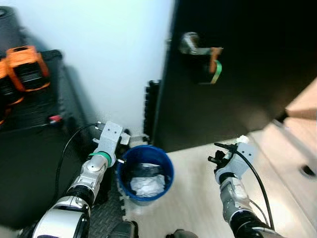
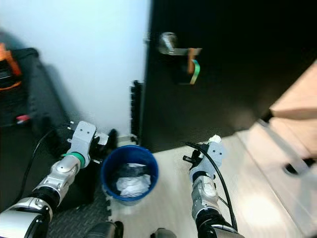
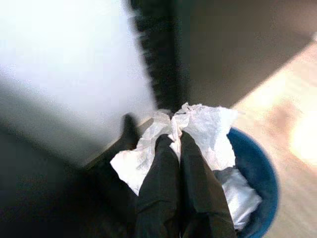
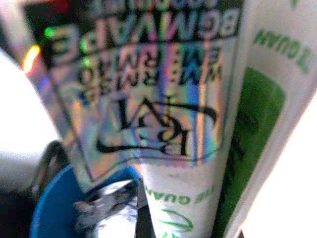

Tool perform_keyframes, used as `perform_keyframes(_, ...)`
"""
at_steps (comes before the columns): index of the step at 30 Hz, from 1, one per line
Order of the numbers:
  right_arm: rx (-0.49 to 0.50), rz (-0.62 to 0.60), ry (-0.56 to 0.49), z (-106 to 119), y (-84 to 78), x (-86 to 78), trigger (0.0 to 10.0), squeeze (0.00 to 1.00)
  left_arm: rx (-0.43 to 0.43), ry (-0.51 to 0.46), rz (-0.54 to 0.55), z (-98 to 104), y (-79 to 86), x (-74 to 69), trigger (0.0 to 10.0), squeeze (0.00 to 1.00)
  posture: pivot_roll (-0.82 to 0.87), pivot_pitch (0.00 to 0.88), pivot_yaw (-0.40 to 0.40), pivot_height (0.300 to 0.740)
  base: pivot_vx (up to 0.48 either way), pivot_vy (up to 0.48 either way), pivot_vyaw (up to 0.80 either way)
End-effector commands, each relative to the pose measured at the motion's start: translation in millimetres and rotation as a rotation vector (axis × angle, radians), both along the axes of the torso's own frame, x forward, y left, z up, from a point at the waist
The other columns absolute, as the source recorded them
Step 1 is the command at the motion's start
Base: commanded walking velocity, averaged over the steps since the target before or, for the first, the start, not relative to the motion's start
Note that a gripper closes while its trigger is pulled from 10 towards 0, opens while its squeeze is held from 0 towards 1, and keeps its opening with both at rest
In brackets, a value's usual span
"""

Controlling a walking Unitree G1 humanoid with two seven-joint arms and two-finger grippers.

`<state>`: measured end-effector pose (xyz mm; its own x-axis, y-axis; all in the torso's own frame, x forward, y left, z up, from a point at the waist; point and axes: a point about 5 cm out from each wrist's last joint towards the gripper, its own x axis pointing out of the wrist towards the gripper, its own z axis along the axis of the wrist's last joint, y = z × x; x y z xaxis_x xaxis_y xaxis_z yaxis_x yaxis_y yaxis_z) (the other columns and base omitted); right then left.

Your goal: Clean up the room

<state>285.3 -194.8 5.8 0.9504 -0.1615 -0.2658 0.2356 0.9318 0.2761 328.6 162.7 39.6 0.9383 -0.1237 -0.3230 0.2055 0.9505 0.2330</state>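
Note:
A round blue bin (image 1: pixel 166 163) stands on the floor by the wall, with crumpled white paper (image 1: pixel 147 184) and dark scraps inside. My left gripper (image 1: pixel 125 140) hovers at the bin's left rim. In the left wrist view its fingers (image 3: pixel 163 173) are shut on a crumpled white paper (image 3: pixel 203 129) above the bin (image 3: pixel 257 173). My right gripper (image 1: pixel 221 150) is raised to the right of the bin, over the wood floor. It holds a white and green wrapper (image 4: pixel 173 124) with a holographic label, close against the right wrist camera.
A black door (image 1: pixel 247 74) with a silver handle (image 1: pixel 190 43), hung with orange and green bands, stands behind the bin. White wall to its left. Orange-and-black gear (image 1: pixel 22 67) sits on a black unit at far left. Black foam mat (image 1: pixel 111 213) lies under the bin's near side.

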Motion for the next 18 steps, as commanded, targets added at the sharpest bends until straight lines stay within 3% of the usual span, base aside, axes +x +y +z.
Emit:
perform_keyframes(1,-0.003,0.002,0.023,-6,0.3,-6.0,10.0,0.0,-0.004,0.014,-0.023,-5,-5.1,-4.0,10.0,0.0,0.06,0.032,-0.007,0.74,0.0,0.0,0.0)
perform_keyframes(11,-0.025,0.067,-0.033,2,15.7,1.2,10.0,0.0,-0.023,0.031,-0.105,-11,-13.9,-11.1,10.0,0.0,0.06,0.076,-0.003,0.74,0.0,0.0,0.0)
perform_keyframes(17,-0.032,0.108,-0.067,7,25.3,4.4,10.0,0.0,-0.031,-0.021,-0.173,1,-22.2,-4.5,10.0,0.0,0.06,0.114,-0.001,0.74,0.0,0.0,0.0)
perform_keyframes(18,-0.031,0.115,-0.09,11,28.7,7.5,10.0,0.0,-0.046,-0.05,-0.191,11,-27.0,2.0,10.0,0.0,0.06,0.129,-0.001,0.74,0.0,0.0,0.0)
